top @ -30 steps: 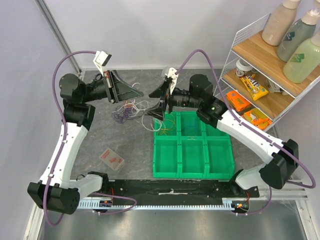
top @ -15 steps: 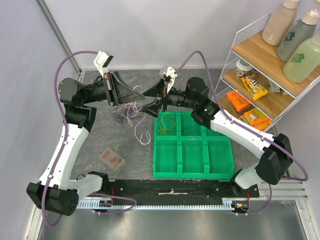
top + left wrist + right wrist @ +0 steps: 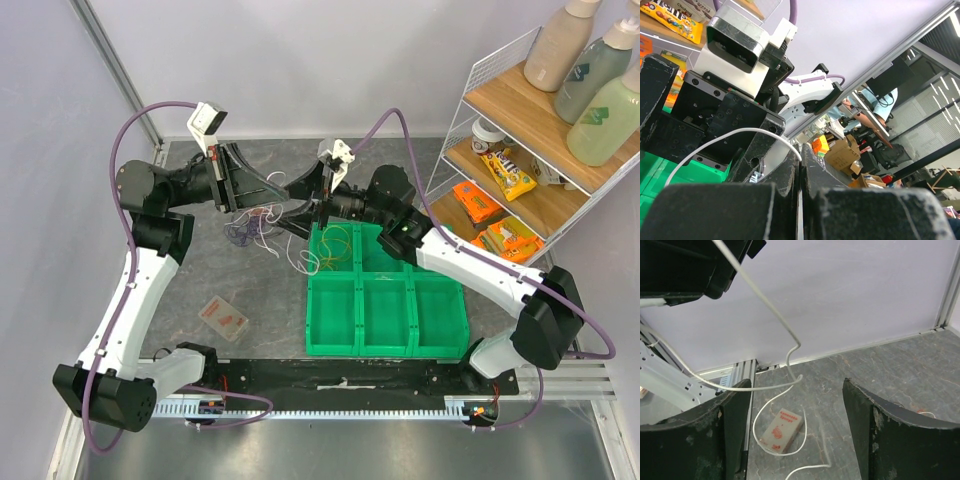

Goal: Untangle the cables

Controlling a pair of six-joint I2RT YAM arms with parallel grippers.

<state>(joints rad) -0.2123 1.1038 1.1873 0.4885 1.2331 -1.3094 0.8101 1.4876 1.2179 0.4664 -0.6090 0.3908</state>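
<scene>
While the white cable (image 3: 798, 343) was pinched in the pressed-together jaws of the left gripper (image 3: 800, 165) | right gripper (image 3: 796, 390) jaws were spread near it, nothing held | yellow cable (image 3: 335, 243) was laid in green bin (image 3: 310, 320) | remaining cables (image 3: 252, 222) were seen tangled on desk (image 3: 250, 290) | task was judged partly done.

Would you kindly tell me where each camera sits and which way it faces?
Top external: above, behind the bases, looking down at the table; both arms show.
Left wrist: looks along the left gripper, fingers shut, toward the right gripper.
Right wrist: looks between its open fingers across the table at a card.
Both wrist views share the white cable.
</scene>
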